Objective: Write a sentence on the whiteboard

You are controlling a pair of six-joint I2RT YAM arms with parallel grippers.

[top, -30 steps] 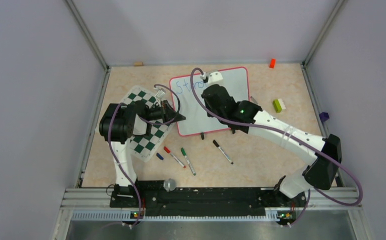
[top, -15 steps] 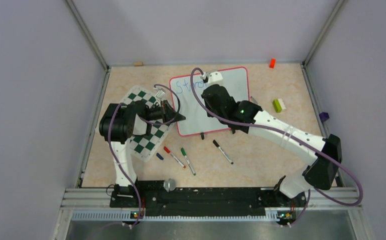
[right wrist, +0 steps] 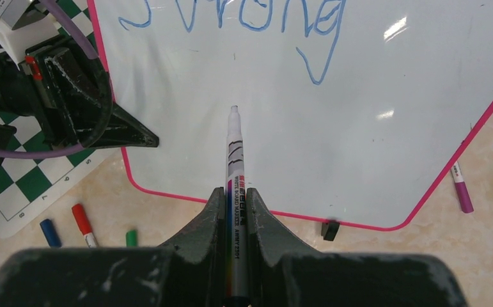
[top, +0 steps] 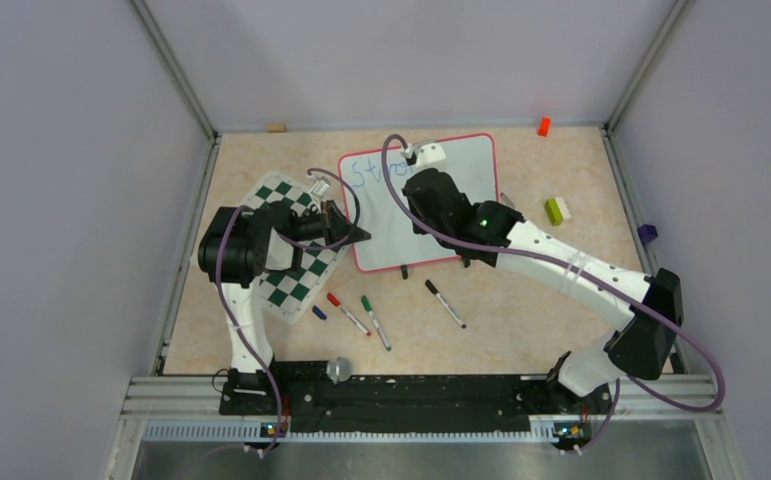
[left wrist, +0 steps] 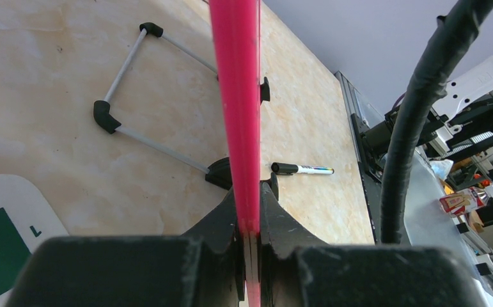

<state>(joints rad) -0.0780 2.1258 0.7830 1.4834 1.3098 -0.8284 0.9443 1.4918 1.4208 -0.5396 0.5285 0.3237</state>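
Note:
The whiteboard (top: 471, 165) lies at the back middle of the table, white with a pink frame. The sentence (top: 371, 170) stands in blue near its top edge; in the right wrist view the sentence (right wrist: 243, 13) reads "Strong". My left gripper (top: 361, 234) is shut on the board's left frame edge, which runs as a pink strip (left wrist: 234, 96) between the jaws of the left gripper (left wrist: 249, 217). My right gripper (top: 429, 200) hovers over the board's middle. The right gripper (right wrist: 234, 195) is shut on a white marker (right wrist: 234, 153), whose tip points at bare board (right wrist: 359, 147) below the word.
A green-and-white checkered mat (top: 291, 250) lies under the left arm. A red marker (top: 346, 312), a green marker (top: 374, 320), a black marker (top: 444, 302) and a blue cap (top: 319, 312) lie in front of the board. A green-white brick (top: 557, 210) and a red block (top: 543, 126) lie to the right.

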